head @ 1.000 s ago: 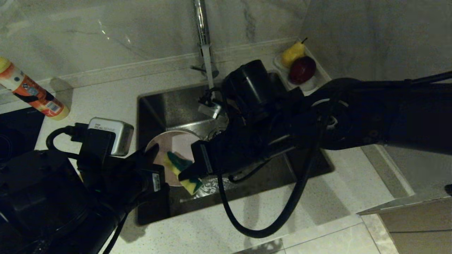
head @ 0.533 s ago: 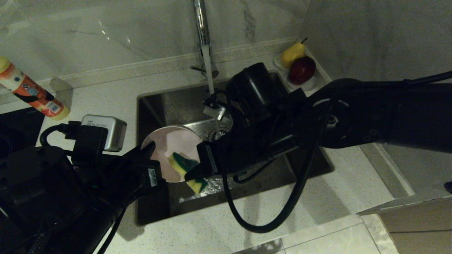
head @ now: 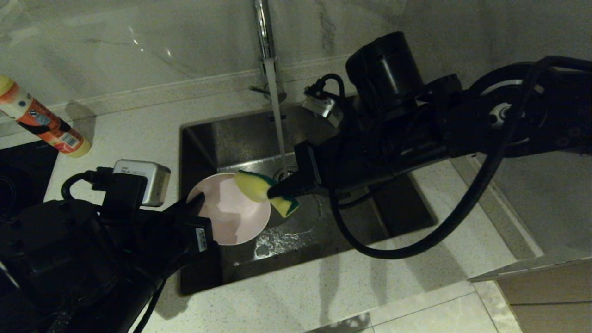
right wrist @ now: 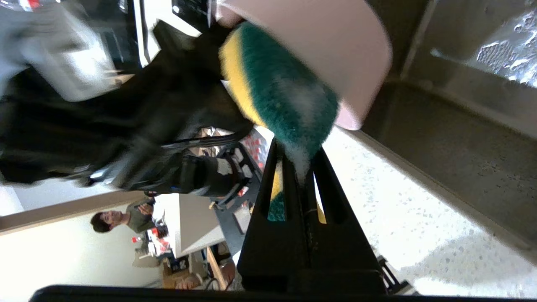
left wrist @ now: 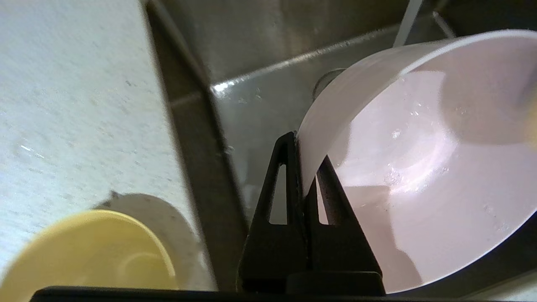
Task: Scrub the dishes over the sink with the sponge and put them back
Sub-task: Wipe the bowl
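Pink bowl [head: 231,212]: held over the near left part of the sink [head: 397,203], tilted on edge, its hollow facing up and toward the right arm; it has barely shifted in the last second.
Left gripper [left wrist: 303,167]: at the sink's near left edge, fingers pinched together on the bowl's rim, one finger inside the wall and one outside.
Yellow bowl [left wrist: 84,251]: on the counter [head: 138,129] beside the sink's left edge, seen only in the left wrist view.
Sponge [head: 263,188]: a second ago it lay pressed inside the bowl's hollow; it now sits up at the bowl's far right rim, mostly clear of the inside.
Sponge axis: long axis runs from the bowl's rim out toward the sink's middle; the yellow foam faces up in the head view, while the right wrist view shows the green scouring face toward the bowl's outer wall.
Right gripper [head: 282,189]: over the sink's middle, fingers clamped across the sponge's width; it has lifted back and away from the bowl.
Meaning: the inner scrub stroke looks finished; the rim or outside may be next, or the bowl may go under the water.
Tap [head: 266,46]: at the sink's far edge, water running down to the drain [head: 283,173].
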Available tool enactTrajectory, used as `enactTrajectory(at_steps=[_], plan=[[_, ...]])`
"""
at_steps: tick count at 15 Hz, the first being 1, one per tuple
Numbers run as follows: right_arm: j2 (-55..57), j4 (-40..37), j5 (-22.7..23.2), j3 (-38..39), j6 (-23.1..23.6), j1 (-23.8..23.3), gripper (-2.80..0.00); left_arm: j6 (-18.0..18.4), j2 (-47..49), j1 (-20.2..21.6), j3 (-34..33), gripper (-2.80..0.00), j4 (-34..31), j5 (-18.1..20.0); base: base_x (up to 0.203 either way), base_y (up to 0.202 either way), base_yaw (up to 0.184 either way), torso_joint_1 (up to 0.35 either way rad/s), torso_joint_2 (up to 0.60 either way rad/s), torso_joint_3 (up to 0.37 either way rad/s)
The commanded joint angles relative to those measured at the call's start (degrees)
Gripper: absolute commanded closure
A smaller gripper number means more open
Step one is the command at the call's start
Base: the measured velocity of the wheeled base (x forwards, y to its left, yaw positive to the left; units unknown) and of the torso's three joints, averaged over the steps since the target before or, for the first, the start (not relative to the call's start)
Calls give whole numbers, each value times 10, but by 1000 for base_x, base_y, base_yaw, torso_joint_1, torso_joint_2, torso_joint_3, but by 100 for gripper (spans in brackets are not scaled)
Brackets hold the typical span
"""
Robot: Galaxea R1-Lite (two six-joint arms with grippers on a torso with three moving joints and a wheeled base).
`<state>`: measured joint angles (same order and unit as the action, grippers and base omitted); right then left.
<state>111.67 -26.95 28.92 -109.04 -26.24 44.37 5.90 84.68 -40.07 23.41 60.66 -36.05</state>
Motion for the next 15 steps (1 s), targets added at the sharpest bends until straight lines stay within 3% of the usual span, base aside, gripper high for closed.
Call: enactTrajectory(at_steps=[1,5,8,11,15], plan=[[-37,-10,2,6,-3,8,0,-38,26,1,14,0,1,3,0,0,0,0,0,0],[-96,-37,1,21,0,27,0,-95,70,33,41,0,-5,8,0,0,0,0,0,0],[-177,-44,-1,59,10,37,0,-164,96,54,65,0,-74,21,0,0,0,0,0,0],[-222,-58,-2,94,13,-4,0,-209,101,78,130,0,-202,67,0,0,0,0,0,0],[-269,-76,-2,160,36,-17,0,-313,125,107,283,0,-404,154,0,0,0,0,0,0]])
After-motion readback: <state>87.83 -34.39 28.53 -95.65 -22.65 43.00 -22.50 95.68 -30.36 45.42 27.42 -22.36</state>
